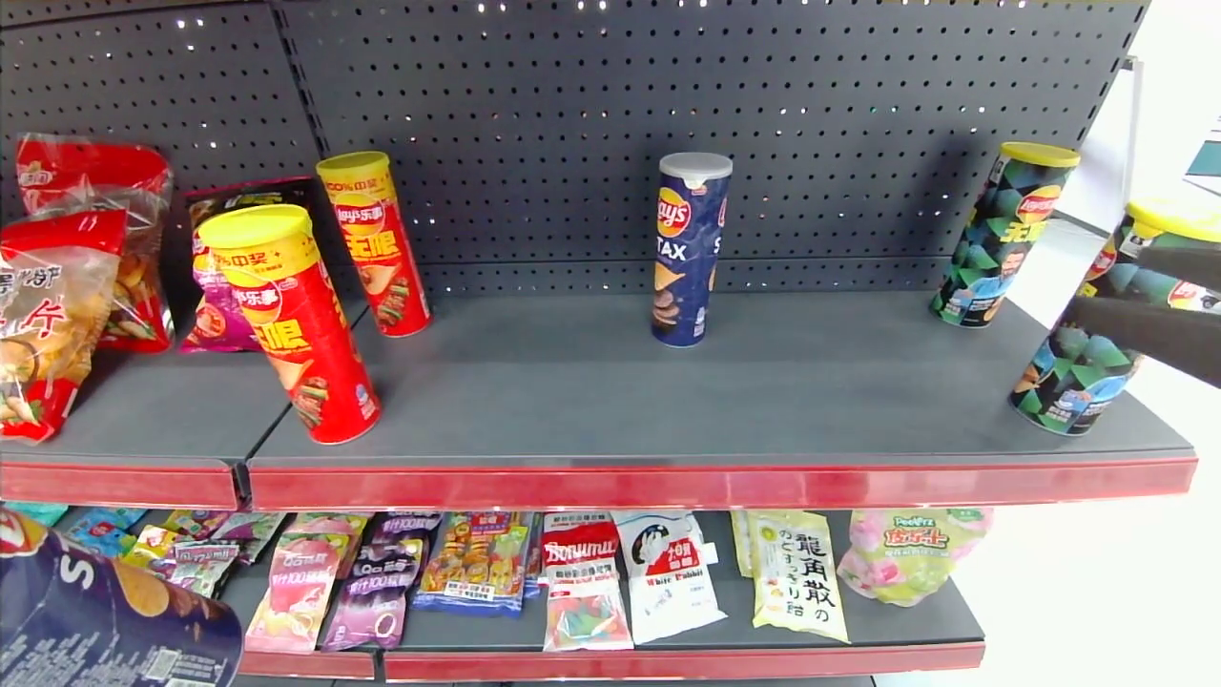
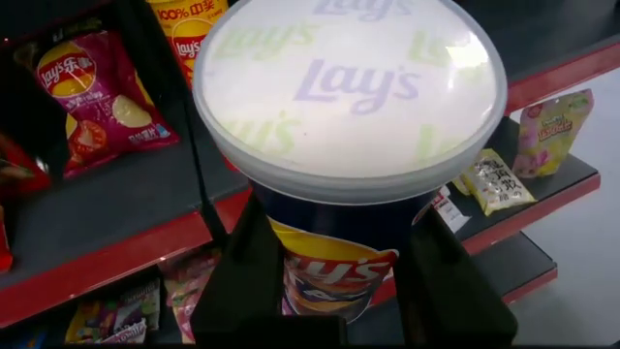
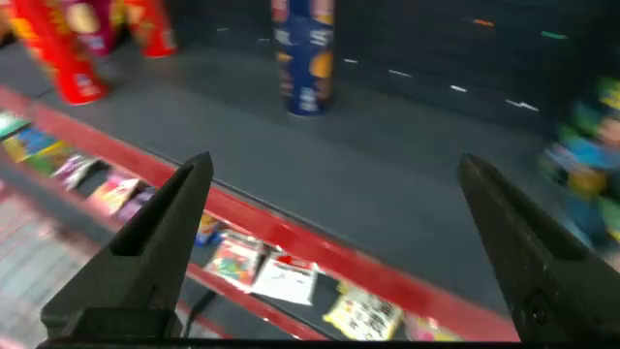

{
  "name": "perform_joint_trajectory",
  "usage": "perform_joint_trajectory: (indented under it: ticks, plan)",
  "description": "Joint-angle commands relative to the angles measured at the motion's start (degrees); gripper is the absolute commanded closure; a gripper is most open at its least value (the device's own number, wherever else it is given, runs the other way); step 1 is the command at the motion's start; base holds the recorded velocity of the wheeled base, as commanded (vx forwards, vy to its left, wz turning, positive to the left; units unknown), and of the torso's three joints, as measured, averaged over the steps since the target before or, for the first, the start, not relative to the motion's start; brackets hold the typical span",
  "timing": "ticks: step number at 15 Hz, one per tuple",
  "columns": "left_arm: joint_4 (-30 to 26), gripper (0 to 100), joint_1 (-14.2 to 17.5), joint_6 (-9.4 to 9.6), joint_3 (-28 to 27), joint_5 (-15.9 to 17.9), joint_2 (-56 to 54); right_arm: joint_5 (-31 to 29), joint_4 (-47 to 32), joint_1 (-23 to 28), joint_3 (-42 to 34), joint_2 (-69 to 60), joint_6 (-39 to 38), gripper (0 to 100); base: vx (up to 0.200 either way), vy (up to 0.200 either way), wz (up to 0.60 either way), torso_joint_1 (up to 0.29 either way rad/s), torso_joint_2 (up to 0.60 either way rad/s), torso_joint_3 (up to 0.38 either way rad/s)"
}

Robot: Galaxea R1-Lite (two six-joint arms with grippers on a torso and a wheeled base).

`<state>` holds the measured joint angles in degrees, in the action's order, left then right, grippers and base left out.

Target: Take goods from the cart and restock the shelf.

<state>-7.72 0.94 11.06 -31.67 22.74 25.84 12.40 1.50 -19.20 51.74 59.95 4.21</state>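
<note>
Starting with the biggest thing, we see the shelf, a dark board with a red front edge, backed by a dark pegboard. Under it runs a lower board of the same make.

At the left end of the shelf lie the chip bags, red and clear. A purple bag leans at the back behind them.

Next come the cans. The front red can stands near the shelf's front edge, left of centre, and the rear red can stands behind it near the pegboard. The standing blue can, with a pale lid, is upright near the middle, well apart from the rest. At the right end the rear patterned can and the front patterned can both carry yellow lids.

The held blue can sits off the shelf, low at the left of the head view. The left gripper clamps it, one finger on each side of the body below the white lid.

The right gripper hangs at the shelf's right end, its jaws spread wide with bare shelf board between them. In the head view its fingers cross in front of the front patterned can. We cannot tell whether they touch it.

Smallest are the sweet packets, lying in a row along the lower board.
</note>
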Motion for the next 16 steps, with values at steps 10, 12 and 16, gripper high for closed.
perform_joint_trajectory:
  ticks: [10,12,16]
  plan:
    - [-0.11,100,0.03,-0.07,0.21,-0.41,0.35,0.7,16.78,-8.57,18.4,39.89,0.1,0,0.0,0.0,0.0,0.0,0.0,0.0]
    - [-0.11,100,0.03,0.02,0.12,-0.5,0.26,0.43,16.78,-8.22,24.46,45.08,0.1,0,0.0,0.0,0.0,0.0,0.0,0.0]
    - [-0.02,100,0.12,0.02,-0.76,-1.73,0.26,0.17,16.78,-6.2,31.32,51.32,-1.04,0,0.0,0.0,0.0,0.0,0.0,0.0]
